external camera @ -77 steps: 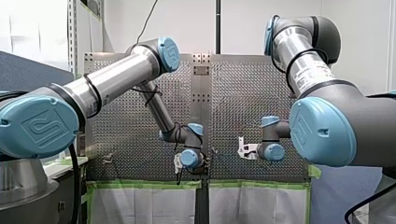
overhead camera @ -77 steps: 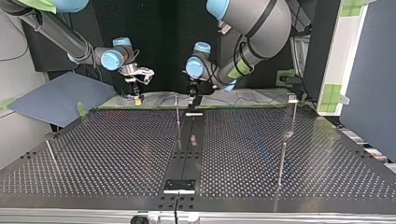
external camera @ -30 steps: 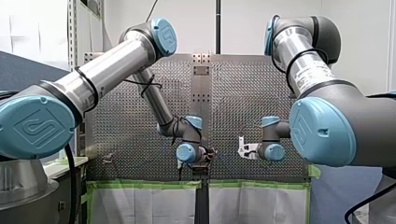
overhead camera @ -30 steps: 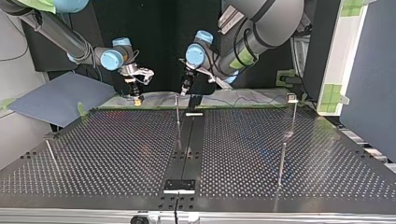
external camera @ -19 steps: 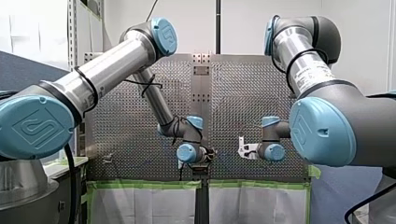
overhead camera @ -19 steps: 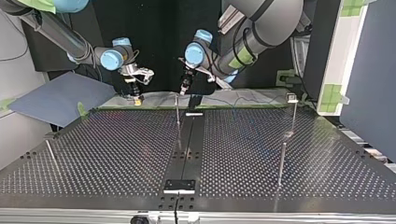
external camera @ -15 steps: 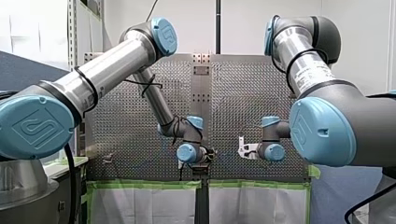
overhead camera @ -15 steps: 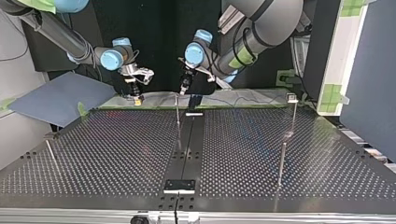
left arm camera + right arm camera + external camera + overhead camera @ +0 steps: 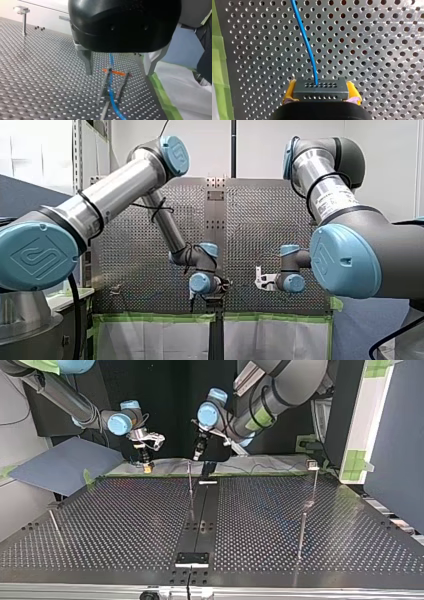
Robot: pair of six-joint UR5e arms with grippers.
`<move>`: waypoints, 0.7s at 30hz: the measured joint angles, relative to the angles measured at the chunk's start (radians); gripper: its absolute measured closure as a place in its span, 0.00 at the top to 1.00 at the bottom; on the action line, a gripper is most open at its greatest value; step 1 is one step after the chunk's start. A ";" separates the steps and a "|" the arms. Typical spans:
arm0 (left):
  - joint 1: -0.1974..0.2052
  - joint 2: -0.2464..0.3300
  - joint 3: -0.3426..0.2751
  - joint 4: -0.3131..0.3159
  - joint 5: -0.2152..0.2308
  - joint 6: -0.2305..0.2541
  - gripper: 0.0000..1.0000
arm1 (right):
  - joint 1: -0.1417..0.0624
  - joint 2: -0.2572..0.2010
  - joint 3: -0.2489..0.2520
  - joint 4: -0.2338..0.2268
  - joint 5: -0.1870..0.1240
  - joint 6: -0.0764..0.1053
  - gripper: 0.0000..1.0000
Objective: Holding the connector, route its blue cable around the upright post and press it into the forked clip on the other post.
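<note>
In the right wrist view my right gripper (image 9: 320, 94) is shut on the black connector (image 9: 320, 90), yellow pads on both its sides. The blue cable (image 9: 306, 42) leaves the connector and runs away over the perforated panel (image 9: 374, 50). My left gripper (image 9: 119, 73) hangs open above the forked clip (image 9: 104, 86), its metal fingers (image 9: 88, 61) wide apart. The blue cable (image 9: 113, 102) lies between the clip's two prongs. In the top view my left gripper (image 9: 198, 455) hovers just above a thin upright post (image 9: 190, 479), and my right gripper (image 9: 146, 464) sits at the panel's far edge.
More posts stand on the panel: one with a clip on top (image 9: 314, 477), one nearer the camera (image 9: 301, 532), a leaning one (image 9: 54, 525) at the top view's left. A white cloth (image 9: 190, 87) edged with green tape lies beyond the panel's edge.
My left gripper has lifted off the panel near the post and shifted toward the top view's left; over the last second it barely moves. My right arm has stayed put.
</note>
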 joint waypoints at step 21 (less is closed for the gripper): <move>-0.007 0.177 -0.177 0.160 -0.100 -0.118 1.00 | 0.001 0.001 0.000 0.000 0.000 0.005 0.00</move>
